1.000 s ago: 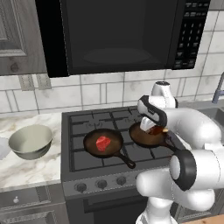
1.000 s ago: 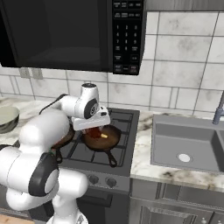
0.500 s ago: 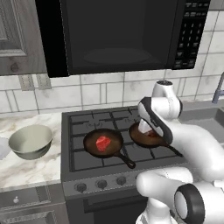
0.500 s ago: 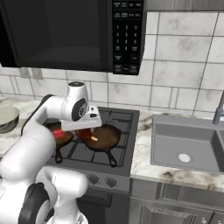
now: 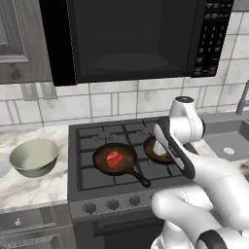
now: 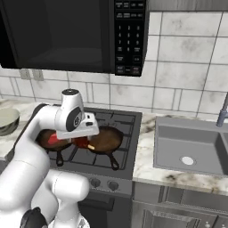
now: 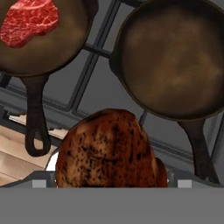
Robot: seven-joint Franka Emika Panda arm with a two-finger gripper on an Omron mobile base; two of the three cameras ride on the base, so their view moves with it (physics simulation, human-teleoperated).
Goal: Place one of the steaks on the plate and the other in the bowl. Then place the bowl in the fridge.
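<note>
In the left base view your sweep starts on the marble counter, where the pale beige bowl stands upright and empty, well apart from the pans and just left of the black gas stove. A dark microwave hangs over the burners, against a tiled wall. On the stove's left side sits a black frying pan with its handle pointing toward the front knobs, and the bright red steak lies flat near its middle. Beside it to the right stands a second frying pan; the hand view shows its brown floor bare, its handle also running toward the stove's front edge. Between the two pans you see the white arm bent low over the burners. Its gripper grasps the brown steak, jaws spread wide about the meat and holding it clear of the grate, over the gap between the pans and near the stove's front. From the right base view the held piece shows a yellowish spot on its near end and hangs just left of the second pan's rim. Further right, past a strip of marble, the grey sink is set into the counter with a faucet at its far corner.
</note>
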